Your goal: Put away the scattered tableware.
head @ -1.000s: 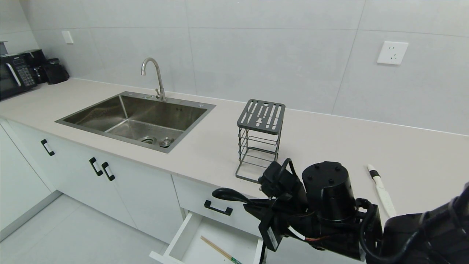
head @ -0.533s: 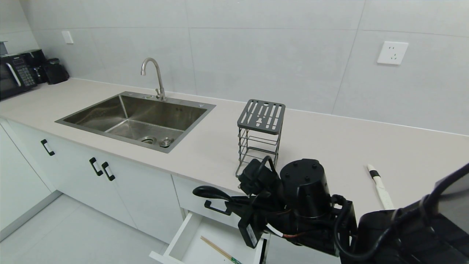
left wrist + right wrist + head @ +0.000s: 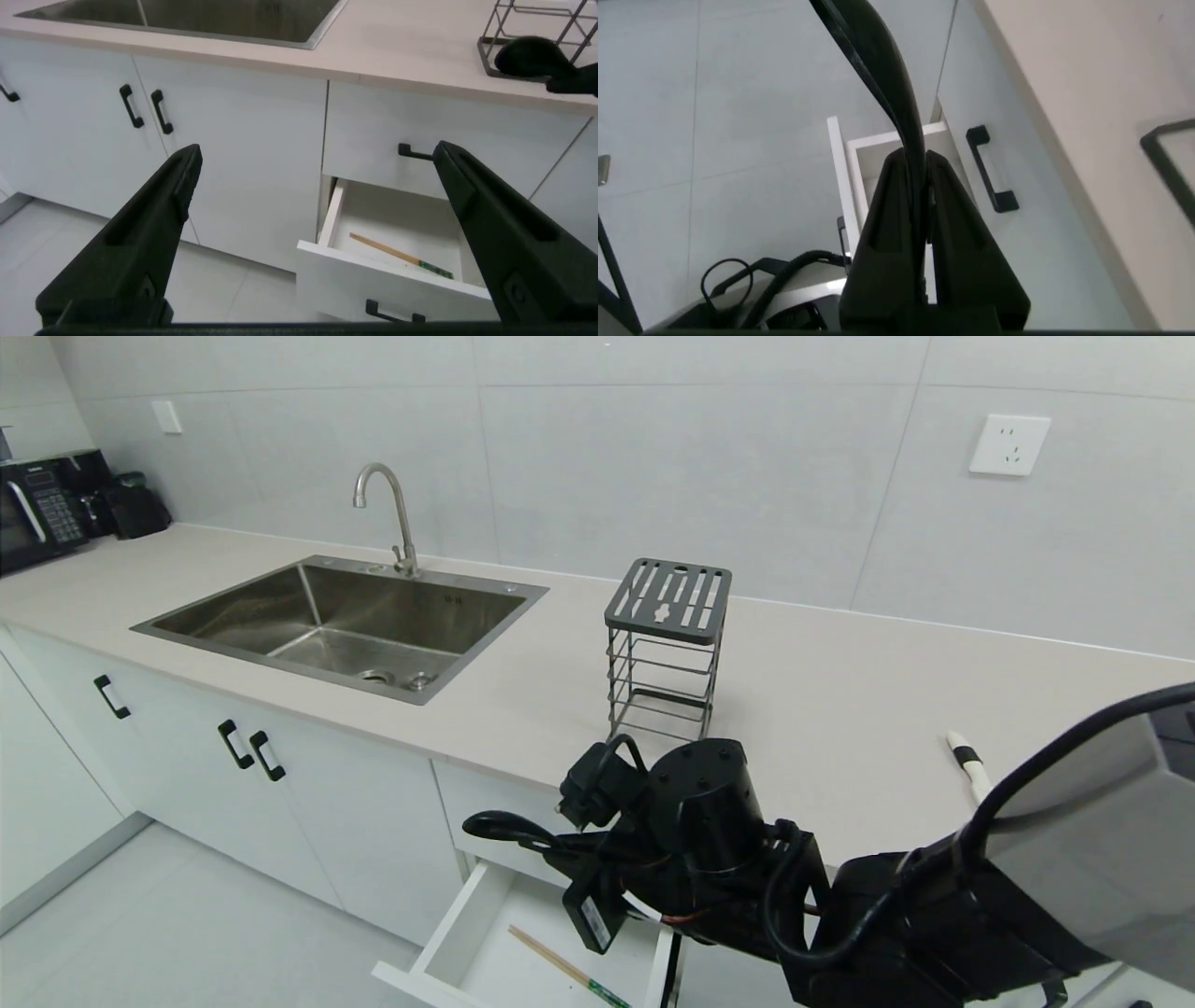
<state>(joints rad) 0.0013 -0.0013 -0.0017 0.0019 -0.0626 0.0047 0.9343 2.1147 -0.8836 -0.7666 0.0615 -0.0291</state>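
Three pieces of tableware show in the head view: a pair of chopsticks (image 3: 560, 971) lying in the open drawer (image 3: 448, 943) under the tabletop (image 3: 840, 709), a white knife (image 3: 968, 767) on the tabletop well to the right of the wire rack (image 3: 667, 653), and a black spoon (image 3: 499, 825) carried by the right gripper (image 3: 574, 847) in front of the tabletop edge, above the drawer, probably so it can be lowered in beside the chopsticks. In the left wrist view the left gripper (image 3: 318, 154) hangs out in front of the cabinets with its jaws wide apart and nothing between them, looking onto the drawer (image 3: 322, 224), the chopsticks (image 3: 402, 257) and, higher up by the rack's foot, the spoon (image 3: 528, 56). In the right wrist view the jaws of the right gripper (image 3: 920, 177) are clamped on the spoon (image 3: 878, 65) near one end, so most of its length juts forward over the drawer (image 3: 842, 187).
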